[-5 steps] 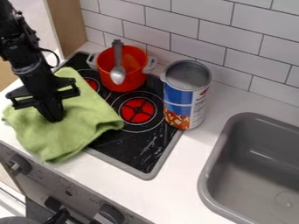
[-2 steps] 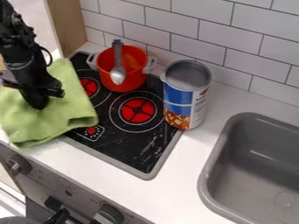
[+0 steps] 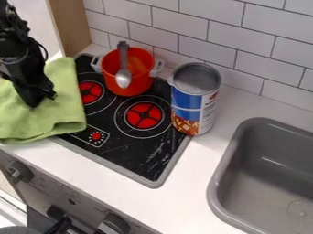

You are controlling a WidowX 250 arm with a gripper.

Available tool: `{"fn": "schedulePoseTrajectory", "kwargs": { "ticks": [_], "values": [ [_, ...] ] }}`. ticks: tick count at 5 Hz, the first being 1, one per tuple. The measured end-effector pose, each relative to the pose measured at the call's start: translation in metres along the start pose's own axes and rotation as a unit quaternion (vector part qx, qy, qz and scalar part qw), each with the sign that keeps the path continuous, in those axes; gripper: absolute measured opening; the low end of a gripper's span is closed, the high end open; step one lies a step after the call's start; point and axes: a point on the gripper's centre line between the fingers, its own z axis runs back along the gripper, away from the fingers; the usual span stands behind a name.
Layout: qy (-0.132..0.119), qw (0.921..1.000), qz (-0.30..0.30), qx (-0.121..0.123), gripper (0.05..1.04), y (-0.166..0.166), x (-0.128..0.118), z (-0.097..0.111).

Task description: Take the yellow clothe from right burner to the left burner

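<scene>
**At left of frame, the cloth (image 3: 45,119) may miss its mark**

At the left edge, the gripper (image 3: 33,104) looks closed on the cloth, which lies beside the left burner (image 3: 91,92) and spills onto the counter (image 3: 79,168). Of the 2 red burners, neither has its centre covered. Let go here, the cloth would probably settle too far left, its weight beyond the stove (image 3: 131,153). Drawn back low, it could fold under itself, or swing into the pot (image 3: 131,84) at upper centre.
</scene>
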Motion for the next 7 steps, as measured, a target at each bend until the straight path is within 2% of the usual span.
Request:
{"fn": "schedulePoseTrajectory", "kwargs": {
  "ticks": [1, 2, 5, 7],
  "values": [
    [0.005, 0.9983, -0.054, -0.02, 0.052, -0.007, 0.005, 0.002],
    [0.004, 0.9963, -0.072, -0.047, 0.052, -0.016, 0.01, 0.004],
    [-0.002, 0.9969, -0.066, -0.042, 0.052, -0.016, 0.048, 0.001],
    [0.009, 0.9952, -0.068, -0.069, 0.069, -0.016, 0.038, 0.002]
  ]
}}
